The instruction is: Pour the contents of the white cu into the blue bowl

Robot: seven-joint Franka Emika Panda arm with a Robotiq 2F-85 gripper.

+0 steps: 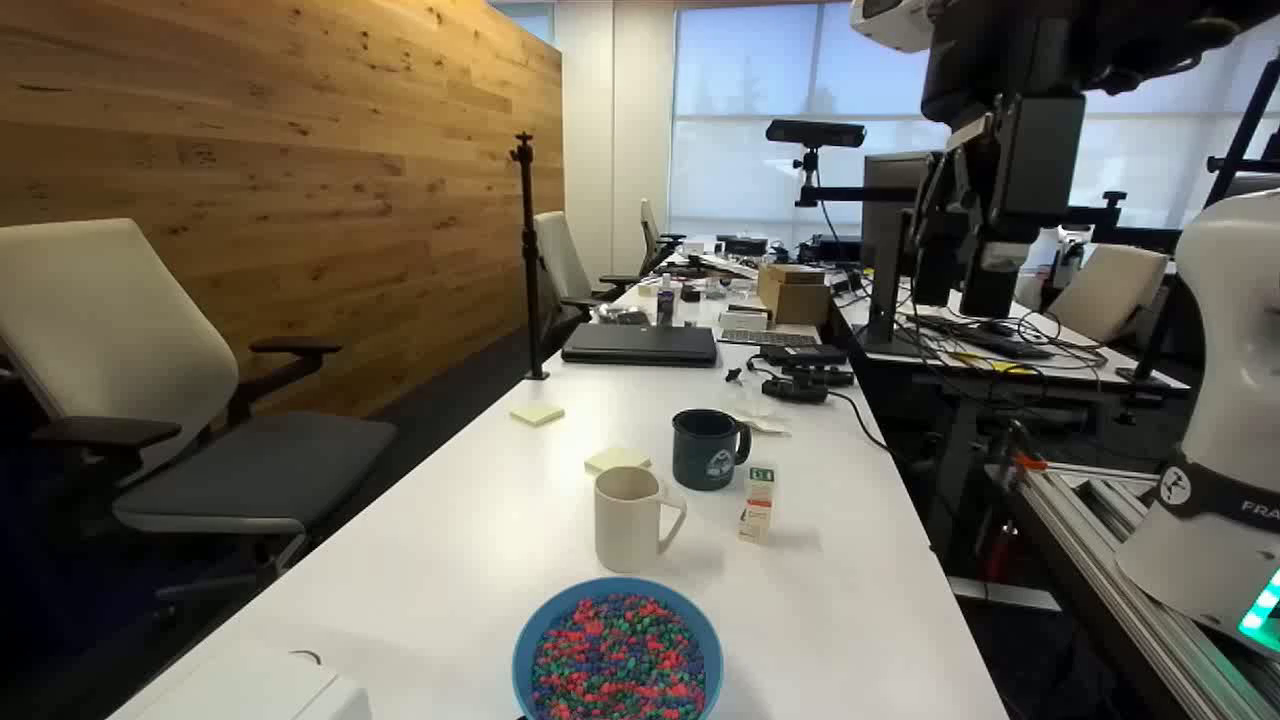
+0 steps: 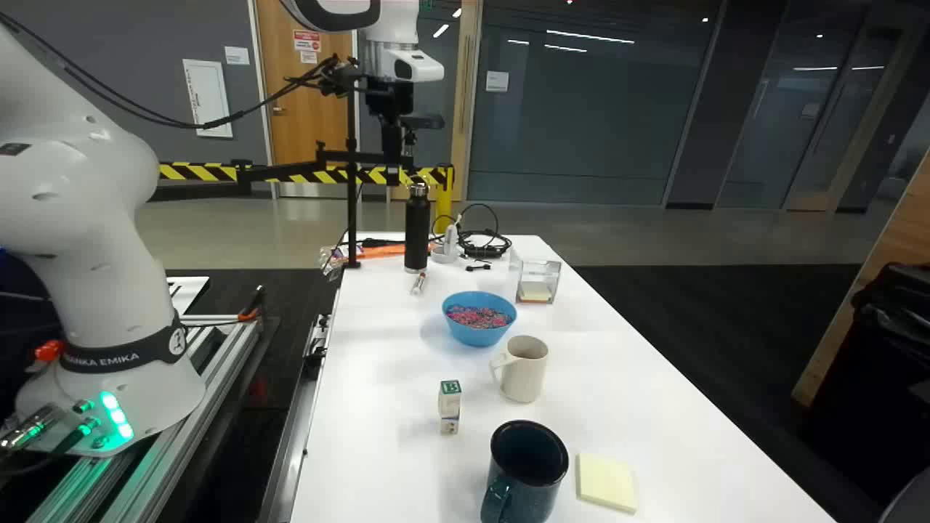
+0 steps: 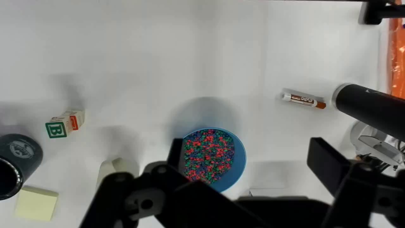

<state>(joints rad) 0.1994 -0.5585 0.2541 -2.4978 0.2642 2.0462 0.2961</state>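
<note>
From my seat at the controls, I get the dark navy mug at the left of the wrist view, cut off by the frame, with a yellow sticky-note pad just beside it on the white table. Next comes a small stack of letter blocks, a green B on its top; both exterior views show it standing upright, near the dark navy mug.

Then I have the white cup. My gripper covers part of it in the wrist view, but in both exterior views it stands upright on the table, between the dark navy mug and the blue bowl, touching neither. I cannot tell what is inside it.

The gripper itself is released: its fingers stand wide apart, and in both exterior views it hangs well above the table. One finger hides an edge of the blue bowl, which sits upright near mid-frame and holds many small red, green and dark blue pieces.

Further right, a marker lies on its side, its orange-brown end just beside the black bottle, which I see upright in an exterior view. At the far right edge is an orange item I cannot identify.
</note>
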